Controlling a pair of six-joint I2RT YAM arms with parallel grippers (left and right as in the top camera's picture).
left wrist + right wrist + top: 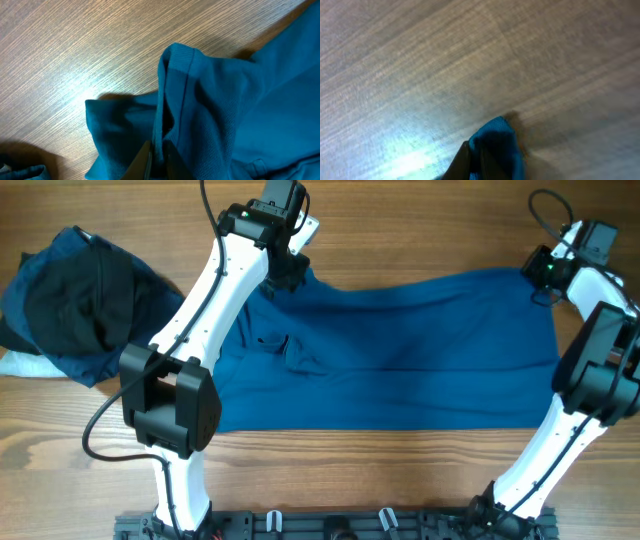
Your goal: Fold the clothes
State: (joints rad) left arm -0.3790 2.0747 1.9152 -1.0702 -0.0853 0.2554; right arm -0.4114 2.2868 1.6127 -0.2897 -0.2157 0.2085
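Our left end effector is clamped on a fold of the blue polo shirt, and our right end effector pinches its corner. The shirt stretches between them, its long axis along the far edge of the surface, its body spreading toward the near edge. We count one shirt, two arms and one dark heap at the left edge.

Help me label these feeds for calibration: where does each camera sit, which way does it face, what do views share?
Overhead: fixed above the table, looking straight down on the blue polo shirt; both arms show, left gripper and right gripper at its far edge.
Left wrist: on the left arm, looking down past its fingers at the pinched sleeve.
Right wrist: on the right arm, looking down past its fingers at a pinched shirt corner.
Shared: all three show shirt and wooden table.
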